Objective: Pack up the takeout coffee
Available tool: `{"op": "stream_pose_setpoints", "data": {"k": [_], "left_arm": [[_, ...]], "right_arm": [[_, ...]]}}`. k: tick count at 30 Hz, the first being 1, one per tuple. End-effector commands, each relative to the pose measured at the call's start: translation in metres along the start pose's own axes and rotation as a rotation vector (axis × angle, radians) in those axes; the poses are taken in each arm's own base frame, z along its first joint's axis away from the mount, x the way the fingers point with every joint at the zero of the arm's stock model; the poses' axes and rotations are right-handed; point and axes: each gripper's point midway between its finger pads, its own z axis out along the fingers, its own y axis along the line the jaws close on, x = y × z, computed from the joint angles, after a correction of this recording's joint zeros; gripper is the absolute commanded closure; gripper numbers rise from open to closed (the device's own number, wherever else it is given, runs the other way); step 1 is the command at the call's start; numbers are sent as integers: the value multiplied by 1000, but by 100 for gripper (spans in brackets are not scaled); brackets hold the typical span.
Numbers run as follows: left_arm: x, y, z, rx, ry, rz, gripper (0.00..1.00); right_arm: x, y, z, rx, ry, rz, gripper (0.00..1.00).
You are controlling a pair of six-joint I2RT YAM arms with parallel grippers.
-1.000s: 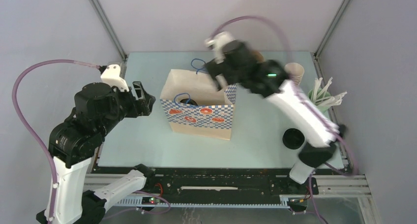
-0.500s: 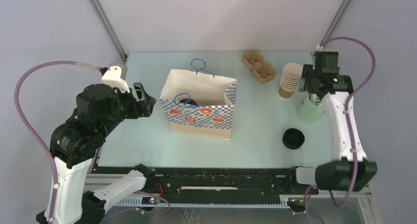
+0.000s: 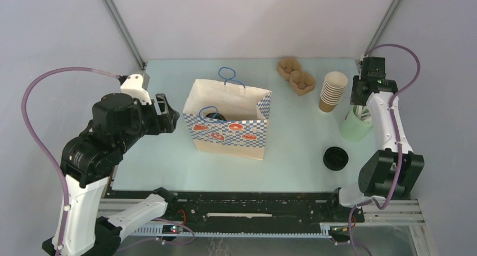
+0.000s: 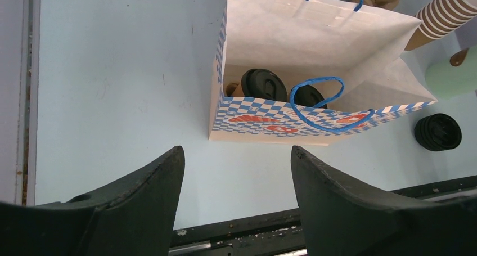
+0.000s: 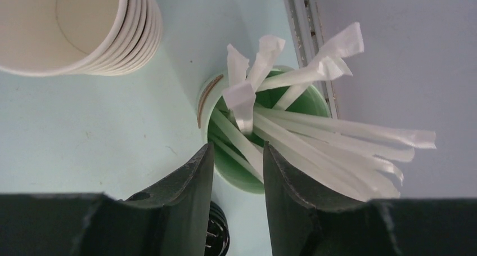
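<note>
cups [image 4: 264, 84], lidded, sit inside blue-checked bag [image 4: 315, 31].

paper bag [image 3: 228, 118]: upright, middle of table [image 3: 292, 155] | cup stack [image 3: 333, 90]: far right | green pot [image 3: 354, 126] of wrapped straws [image 5: 337, 135]: just right of stack | black lids [image 3: 336, 157]: near right | brown pulp tray [image 3: 296, 76]: far, left of stack

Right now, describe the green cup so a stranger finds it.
From the checkered paper bag mid-table, look to the right edge. Beside the stack of brown cups stands the green cup, the only one holding white paper-wrapped straws.
</note>
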Motion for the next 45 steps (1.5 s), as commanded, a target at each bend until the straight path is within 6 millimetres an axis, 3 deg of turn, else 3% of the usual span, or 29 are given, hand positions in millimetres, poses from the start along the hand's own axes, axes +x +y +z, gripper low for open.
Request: {"op": "stream_pose_setpoints", "data": {"k": [1,11,16,25,28,34,36,40,45], "left_arm": [[-10,2,-10,-4,-38,2,26],[-8,6,-13,-15,-29,6,27],[-10,4,-14,-9,-31,8,27],[-13,-2,-10,19,-39,6,27],[-14,-4,-9,30,-40,12,27],[-16,-8,-8,49,-44,15,27],[-15,-7,-9,45,-44,16,27],[-14,-4,-12,33,-47,12,27],[-13,-1,-12,18,-52,11,27]], "right_arm": [[-21,-7,12,16,-51,-12,56],[-19,-9,30,32,-31,-21,86],[-24,-14,21,46,-53,-21,100],[-41,-25,-61,26,-263,76,100],[-46,-25,-66,11,-330,70,100],[-46,-16,-42,-26,-289,22,100],[-51,-15,-44,-30,-301,26,100],[-63,-24,-60,5,-347,40,100],[-70,-54,-119,94,-414,100,100]]}}
